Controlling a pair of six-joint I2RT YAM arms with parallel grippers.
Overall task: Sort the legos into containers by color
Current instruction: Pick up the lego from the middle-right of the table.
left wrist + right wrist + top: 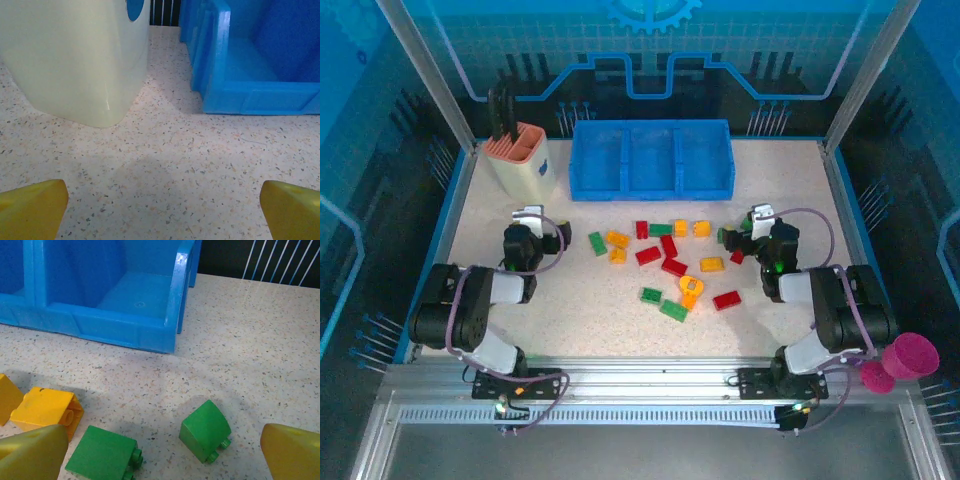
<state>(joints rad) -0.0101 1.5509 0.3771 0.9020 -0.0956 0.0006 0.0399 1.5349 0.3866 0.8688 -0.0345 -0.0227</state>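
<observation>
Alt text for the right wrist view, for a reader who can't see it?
The open right gripper hovers low over a speckled table, with a square green lego and a tipped green lego just ahead. An orange lego lies left; the blue tray stands behind.

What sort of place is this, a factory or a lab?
Probably a robot test cell in a lab: a left arm and right arm bolted to a metal frame, clear panels walling in the table, toy bricks and a tray set out for practice.
</observation>
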